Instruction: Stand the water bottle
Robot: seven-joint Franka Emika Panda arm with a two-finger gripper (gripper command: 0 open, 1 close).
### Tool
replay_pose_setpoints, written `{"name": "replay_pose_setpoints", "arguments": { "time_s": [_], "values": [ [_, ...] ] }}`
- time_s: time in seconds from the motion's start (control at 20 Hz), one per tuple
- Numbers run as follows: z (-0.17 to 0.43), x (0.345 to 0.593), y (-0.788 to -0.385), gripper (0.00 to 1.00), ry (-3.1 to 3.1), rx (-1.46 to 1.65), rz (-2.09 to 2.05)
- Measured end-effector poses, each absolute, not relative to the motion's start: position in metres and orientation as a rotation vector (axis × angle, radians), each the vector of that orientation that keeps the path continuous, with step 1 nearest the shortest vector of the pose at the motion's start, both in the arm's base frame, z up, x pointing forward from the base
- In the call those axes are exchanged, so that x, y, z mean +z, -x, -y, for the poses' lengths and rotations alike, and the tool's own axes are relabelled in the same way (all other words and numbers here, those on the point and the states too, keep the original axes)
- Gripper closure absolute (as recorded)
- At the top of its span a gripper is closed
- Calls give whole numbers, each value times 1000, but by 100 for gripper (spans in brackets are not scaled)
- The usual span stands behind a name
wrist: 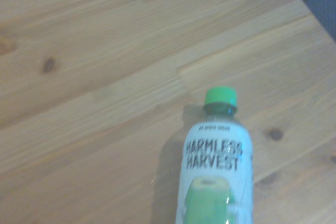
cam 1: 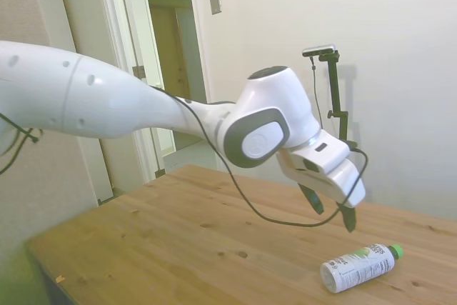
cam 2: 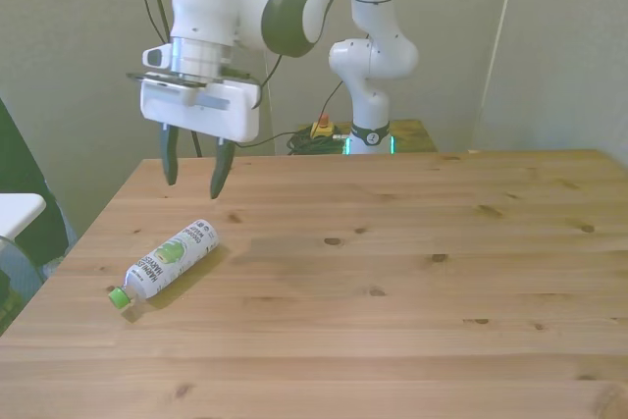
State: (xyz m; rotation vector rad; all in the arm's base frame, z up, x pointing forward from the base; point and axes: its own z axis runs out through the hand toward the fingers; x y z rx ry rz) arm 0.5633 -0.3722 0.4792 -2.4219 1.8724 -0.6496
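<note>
Bottle (cam 2: 169, 258) lies on its side on the table (cam 2: 412, 282), cap (cam 2: 119, 295) pointing away from the arm. Gripper (cam 2: 193, 176) hangs above the bottle's base end, fingers spread wide, holding nothing. Step: the approach for a grasp. Best to drop onto the bottle's label section, jaws across its width, then tip it up onto the base. Bottle probably light and round, could roll when touched.
</note>
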Motion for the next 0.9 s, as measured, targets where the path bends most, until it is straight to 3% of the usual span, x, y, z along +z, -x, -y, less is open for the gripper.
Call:
{"name": "replay_pose_setpoints", "arguments": {
  "time_s": [0.35,0.9],
  "values": [
    [423,442,-621,0,2386,-704,-1920],
    [441,383,-664,0,2390,-643,-1975]
  ]
}}
